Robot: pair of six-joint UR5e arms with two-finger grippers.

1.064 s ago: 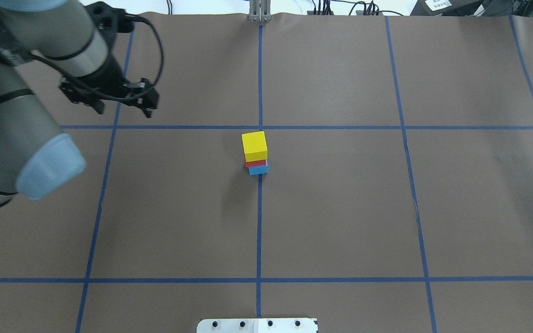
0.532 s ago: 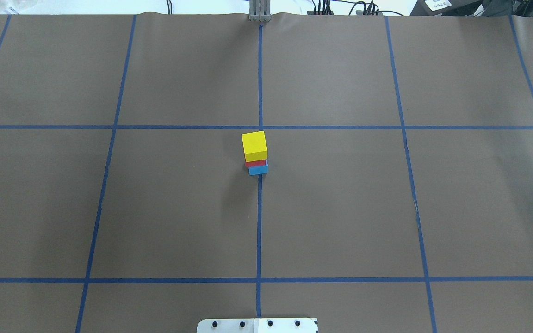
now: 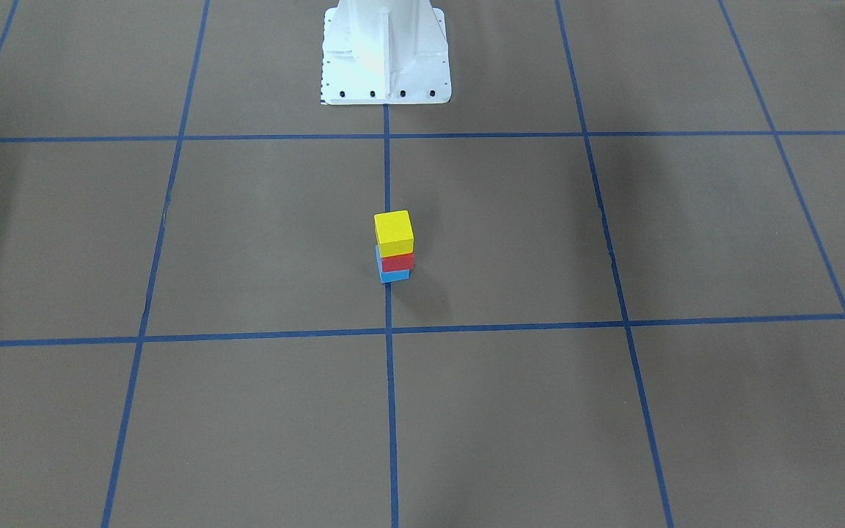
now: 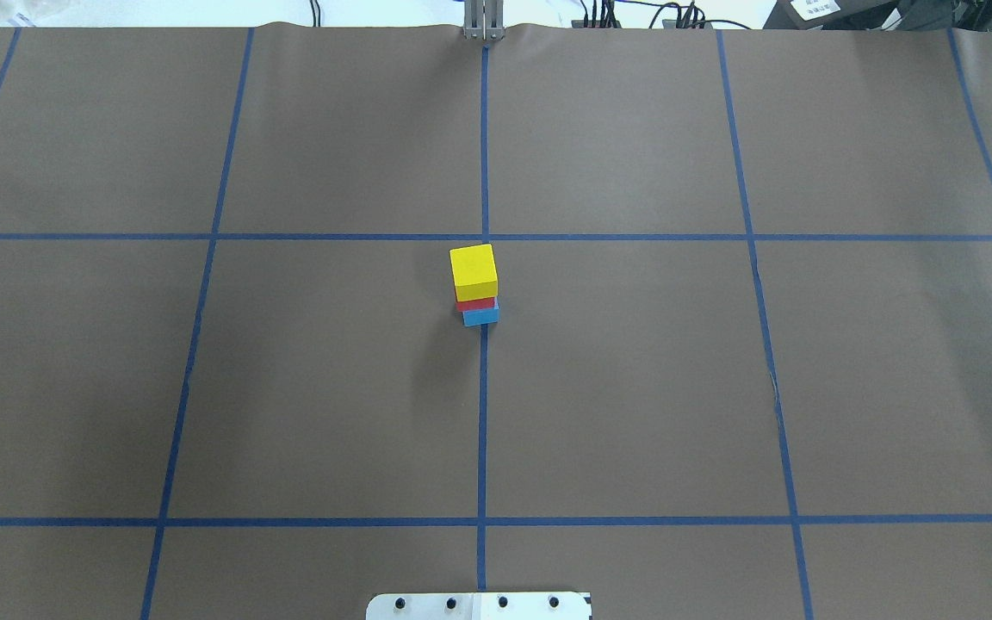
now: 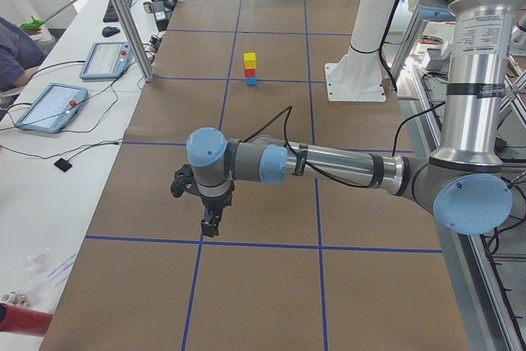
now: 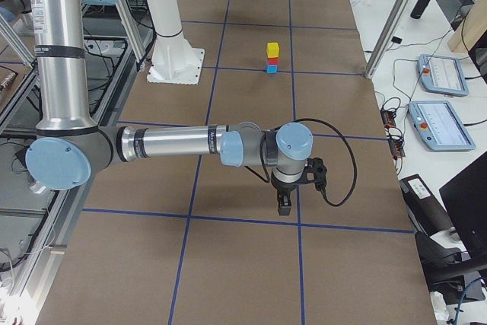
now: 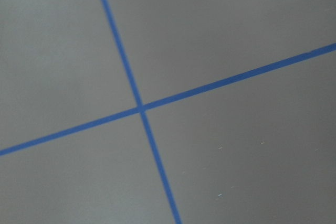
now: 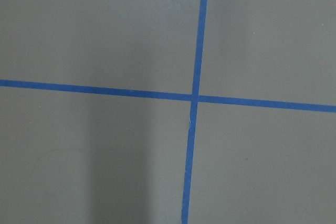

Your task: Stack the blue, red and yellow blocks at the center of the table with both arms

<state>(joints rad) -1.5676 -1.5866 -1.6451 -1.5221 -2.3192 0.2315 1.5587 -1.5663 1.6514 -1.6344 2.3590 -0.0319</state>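
Three blocks stand stacked at mid-frame in my overhead view: the yellow block (image 4: pixel 473 269) on the red block (image 4: pixel 475 303) on the blue block (image 4: pixel 480 317), against the central tape line (image 4: pixel 482 413) on the brown table (image 4: pixel 634 387). The stack has not shifted in the last second, but the left arm (image 5: pixel 345 166), which then filled the upper left of that frame, is gone from it. Only the side views show the arms. From the table's left end, the left gripper (image 5: pixel 207 223) hangs at centre-left of frame above the paper. From the right end, the right gripper (image 6: pixel 284 203) hangs just right of centre. Both are well apart from the blocks. I cannot tell from these angles whether either pair of fingers is spread or pressed together. Each wrist camera shows just a tape crossing (image 7: pixel 140 108) on brown paper. The front-facing view adds the white robot base (image 3: pixel 386 55) at top centre.
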